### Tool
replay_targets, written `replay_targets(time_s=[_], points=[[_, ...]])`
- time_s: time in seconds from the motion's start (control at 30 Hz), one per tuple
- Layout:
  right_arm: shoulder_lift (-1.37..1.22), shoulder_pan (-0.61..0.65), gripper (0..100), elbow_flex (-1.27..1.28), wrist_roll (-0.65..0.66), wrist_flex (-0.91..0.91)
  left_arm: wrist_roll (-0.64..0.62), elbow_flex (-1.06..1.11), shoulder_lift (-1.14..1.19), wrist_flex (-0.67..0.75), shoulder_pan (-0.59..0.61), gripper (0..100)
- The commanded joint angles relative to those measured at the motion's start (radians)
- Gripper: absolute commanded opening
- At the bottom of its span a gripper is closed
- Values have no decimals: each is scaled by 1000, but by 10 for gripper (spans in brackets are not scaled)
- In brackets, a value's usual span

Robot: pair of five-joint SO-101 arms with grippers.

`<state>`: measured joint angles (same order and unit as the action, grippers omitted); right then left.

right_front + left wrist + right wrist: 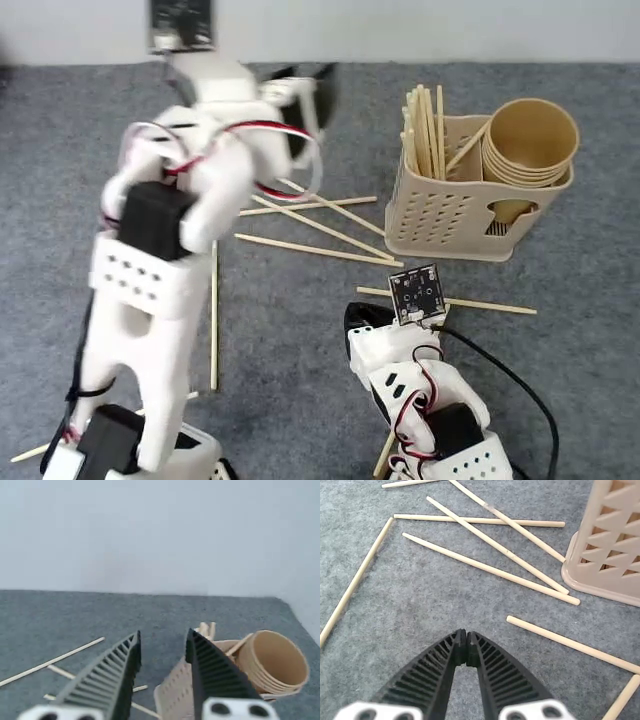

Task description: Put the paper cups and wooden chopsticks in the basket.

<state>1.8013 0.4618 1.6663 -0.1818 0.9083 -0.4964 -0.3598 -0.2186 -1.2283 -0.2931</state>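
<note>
Left arm (150, 270) stands tall at 9 o'clock. Its left jaws are spread with nothing between them, raised off the desk (560, 380) towards 12. I see loose chopsticks (315, 248) scattered mid-desk, several crossing. A long chopstick (213, 320) lies alongside the left arm. Right jaws are pressed together and empty, low over the desk at 6, with a near chopstick (572, 644) just off their tips. Basket (450, 215) sits at 2 o'clock, with a chopstick bundle (425, 130) upright in its 9 o'clock side and stacked paper cups (530, 140) tilted in its 3 o'clock side.
</note>
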Motion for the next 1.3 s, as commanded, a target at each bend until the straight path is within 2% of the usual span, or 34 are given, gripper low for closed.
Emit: replay_targets(time_s=[0.0, 0.2, 0.43, 0.6, 0.8, 1.13, 1.2, 1.27], points=[[10, -2, 9, 14, -3, -18, 61, -53, -41, -87, 118, 148], [10, -2, 9, 14, -3, -18, 160, 27, -41, -187, 275, 148], [8, -2, 9, 14, -3, -18, 325, 366, -23, -172, 327, 148], [7, -2, 9, 14, -3, -18, 347, 518, 103, -77, 345, 148], [5, -2, 9, 14, -3, -18, 350, 496, 359, -43, 358, 148], [5, -2, 9, 14, -3, -18, 344, 302, 753, -44, 359, 144], [5, -2, 9, 14, -3, -18, 344, 269, 795, -48, 359, 100], [5, -2, 9, 14, -3, -18, 344, 245, 801, -48, 359, 15]])
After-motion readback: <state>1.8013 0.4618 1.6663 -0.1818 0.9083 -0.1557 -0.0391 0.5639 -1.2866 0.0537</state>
